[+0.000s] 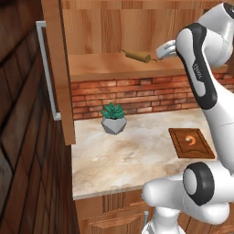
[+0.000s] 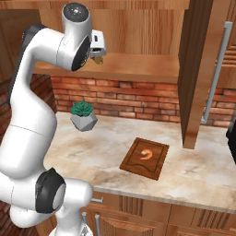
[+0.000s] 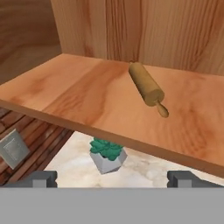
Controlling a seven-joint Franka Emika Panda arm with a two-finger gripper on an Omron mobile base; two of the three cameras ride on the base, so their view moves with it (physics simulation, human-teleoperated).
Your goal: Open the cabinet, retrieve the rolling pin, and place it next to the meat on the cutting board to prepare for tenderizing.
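Note:
The cabinet stands open, its left door (image 1: 57, 68) and right door (image 2: 196, 69) swung out. On the plank shelf (image 3: 78, 96) the rolling pin (image 3: 146, 85) lies at an angle, and it also shows as the rolling pin (image 1: 135, 56) from the left. My gripper (image 3: 113, 179) is open and empty, level with the shelf's front edge and a short way from the pin's near handle; the gripper (image 1: 161, 52) sits just right of the pin. Down on the counter, the meat (image 1: 194, 139) rests on the cutting board (image 1: 183, 151); meat (image 2: 147, 154), board (image 2: 138, 167).
A green succulent in a grey pot (image 1: 113, 118) stands on the marbled counter (image 1: 128, 155) below the shelf, against the brick wall. Grey bar handles (image 1: 48, 68) stick out from the open doors. Drawer fronts run below the counter edge.

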